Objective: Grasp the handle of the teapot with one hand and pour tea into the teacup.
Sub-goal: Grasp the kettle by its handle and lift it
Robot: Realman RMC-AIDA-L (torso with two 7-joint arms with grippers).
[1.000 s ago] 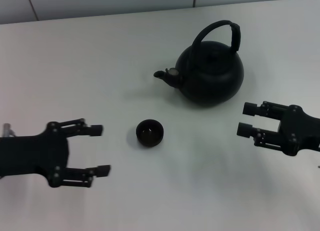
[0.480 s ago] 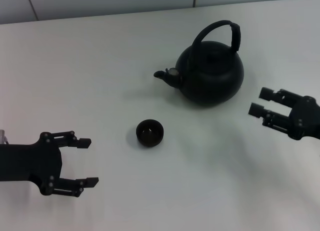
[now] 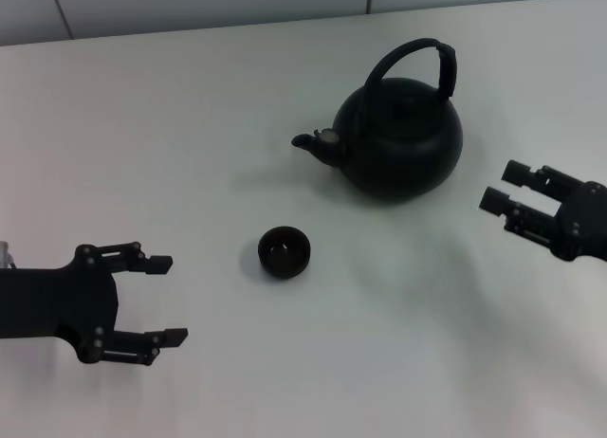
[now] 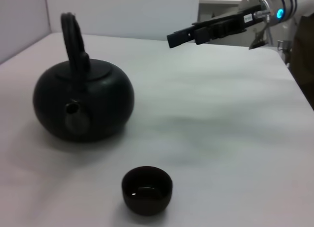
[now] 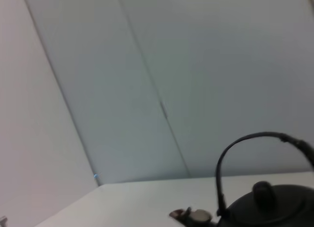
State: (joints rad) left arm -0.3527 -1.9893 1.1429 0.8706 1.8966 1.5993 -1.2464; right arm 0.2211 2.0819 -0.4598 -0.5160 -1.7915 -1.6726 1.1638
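The matt black teapot (image 3: pixel 398 139) stands upright on the white table, spout pointing to the left, its arched handle (image 3: pixel 417 61) standing up over the lid. It also shows in the left wrist view (image 4: pixel 83 100) and the right wrist view (image 5: pixel 274 207). The small black teacup (image 3: pixel 284 252) sits in front of the spout, apart from the pot, with a little dark liquid inside (image 4: pixel 146 191). My right gripper (image 3: pixel 501 189) is open and empty, to the right of the teapot and clear of it. My left gripper (image 3: pixel 163 300) is open and empty, at the near left, left of the cup.
The white table (image 3: pixel 190 125) runs back to a grey wall (image 3: pixel 190 7). In the left wrist view my right arm (image 4: pixel 221 28) reaches in above the table behind the pot.
My right gripper has moved right and a little farther back, away from the table's middle. My left gripper has drawn back to the left and nearer the front edge. Teapot and cup have not moved.
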